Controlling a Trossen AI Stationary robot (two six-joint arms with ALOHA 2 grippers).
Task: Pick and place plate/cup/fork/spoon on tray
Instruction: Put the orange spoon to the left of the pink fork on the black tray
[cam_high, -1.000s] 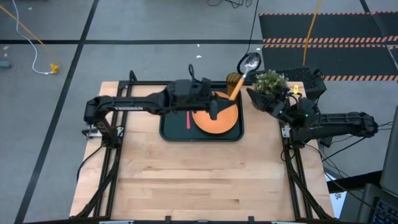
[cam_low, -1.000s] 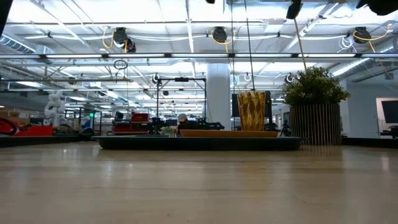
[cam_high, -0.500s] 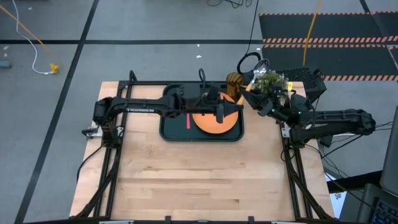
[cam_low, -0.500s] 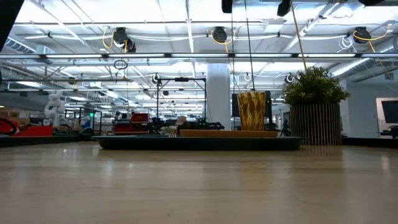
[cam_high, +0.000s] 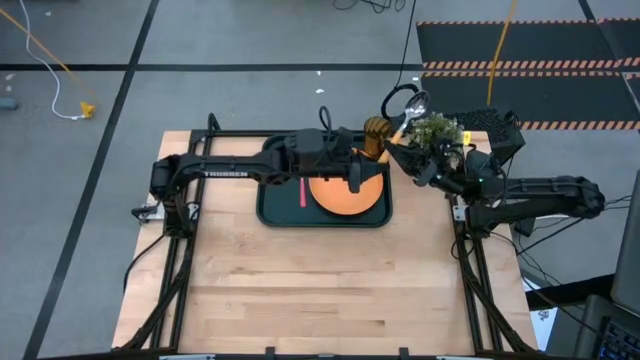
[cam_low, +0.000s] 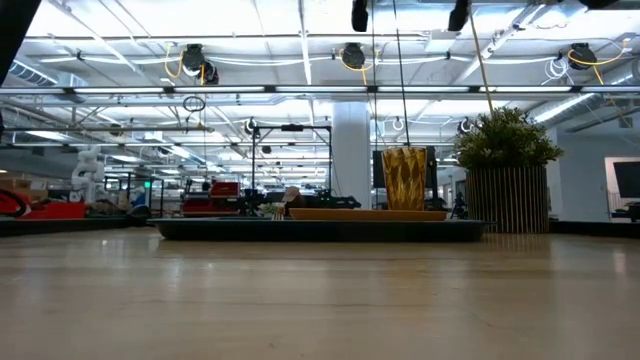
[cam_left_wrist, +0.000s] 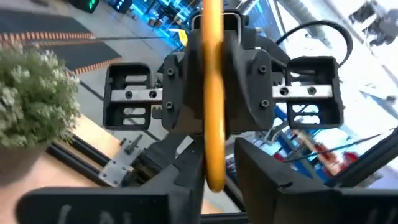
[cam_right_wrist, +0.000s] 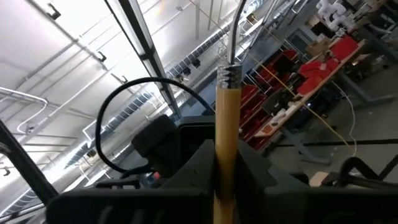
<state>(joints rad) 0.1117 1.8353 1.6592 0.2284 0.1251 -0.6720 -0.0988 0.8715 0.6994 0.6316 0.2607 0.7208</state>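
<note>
The spoon (cam_high: 404, 122), with a silver bowl and an orange-yellow handle, hangs in the air over the tray's far right corner, between my two grippers. My right gripper (cam_right_wrist: 225, 186) is shut on its handle. My left gripper (cam_left_wrist: 214, 193) is open, its fingers on either side of the handle's free end (cam_left_wrist: 213, 177), with a gap showing on one side. The dark green tray (cam_high: 272, 208) holds the orange plate (cam_high: 345, 197) and the red-handled fork (cam_high: 302, 193). The amber cup (cam_high: 374, 130) stands at the tray's far right corner. My right gripper pinches the spoon's orange handle about midway along it (cam_left_wrist: 213, 93) between its two fingers, which lie across the handle. The metal neck (cam_right_wrist: 230, 68) rises past the fingers. The spoon is lifted clear of the table and tray.
A potted green plant (cam_high: 436, 130) stands right beside my right gripper, at the table's far right. Its slatted pot (cam_low: 505, 198) shows next to the cup (cam_low: 403, 178) in the low view. The near half of the wooden table (cam_high: 320, 290) is bare board.
My left gripper has carried the spoon toward the table's right edge, to my right gripper, and the spoon's bowl has swung right. My right gripper has come left to meet it. For the last half second both arms have moved only slightly.
</note>
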